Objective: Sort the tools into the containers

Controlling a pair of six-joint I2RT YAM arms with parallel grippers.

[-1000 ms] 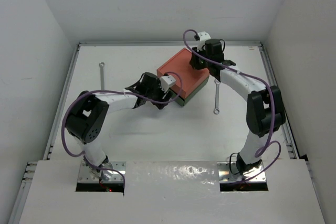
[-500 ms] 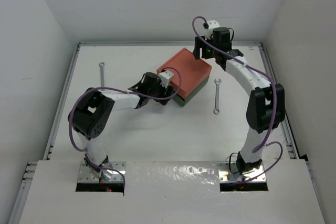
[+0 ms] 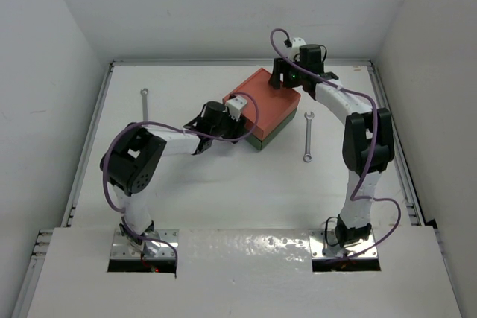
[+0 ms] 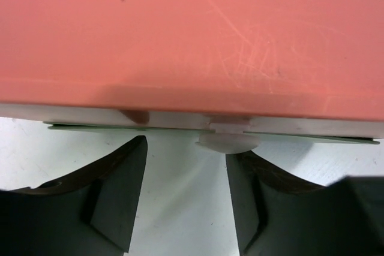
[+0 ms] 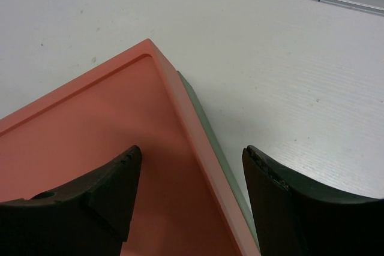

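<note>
The orange-red box lies stacked on the dark green box at mid-table. My left gripper is open at the stack's front-left side. In the left wrist view the gripper faces the small white knob, which sits just off the right finger. My right gripper is open over the stack's back corner. In the right wrist view the gripper straddles the edge of the orange-red box, with the green box edge below. One silver wrench lies at the left, another right of the stack. No black rod tools show.
A raised metal rail runs round the table. Purple cables loop over both arms. White walls close in the left, back and right sides.
My right gripper lifted off the orange-red box, swung back, then settled over its back corner. My left gripper edged right, closer to the stack's front. The boxes and wrenches have not moved.
</note>
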